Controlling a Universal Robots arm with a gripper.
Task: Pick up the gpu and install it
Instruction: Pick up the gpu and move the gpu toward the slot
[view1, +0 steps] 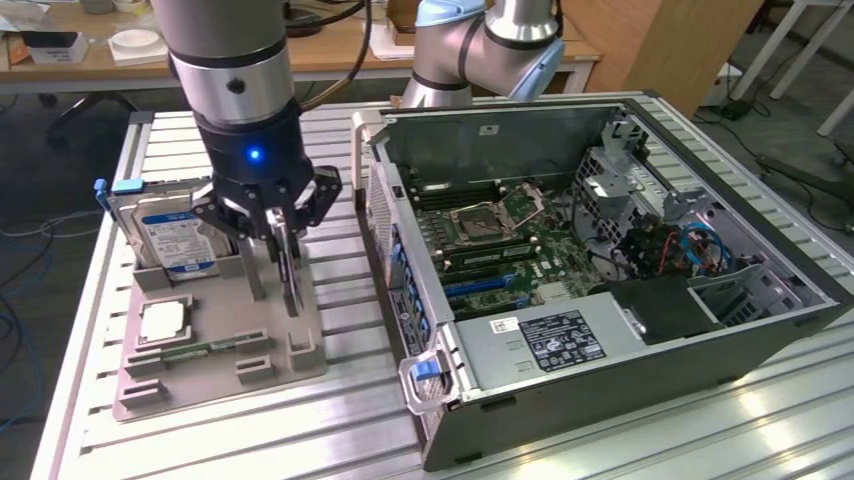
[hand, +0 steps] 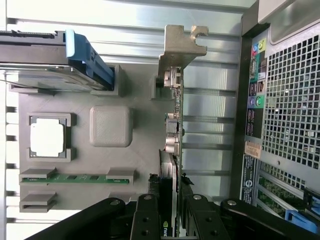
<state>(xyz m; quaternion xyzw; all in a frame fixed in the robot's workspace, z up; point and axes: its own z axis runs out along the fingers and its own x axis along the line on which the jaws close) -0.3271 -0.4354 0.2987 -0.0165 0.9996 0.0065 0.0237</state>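
Observation:
The gpu (view1: 288, 275) is a thin dark card held on edge above the grey holder tray (view1: 274, 350) on the exterior view's left. My gripper (view1: 278, 232) comes straight down over its top edge. Its black fingers sit against both faces of the card, shut on it. In the wrist view the gpu (hand: 173, 130) runs edge-on away from my gripper (hand: 171, 212), and its silvery end bracket (hand: 182, 45) is at the far end. The card's lower edge looks clear of the holder tray (hand: 135, 100).
The tray holds a hard drive with a blue label (view1: 167, 235) (hand: 50, 60), a square processor (view1: 163, 320) (hand: 47, 137) and a green memory stick (view1: 200, 350) (hand: 75, 177). The open computer case (view1: 601, 250) (hand: 290, 100) lies close beside the tray, motherboard slots (view1: 481, 285) exposed.

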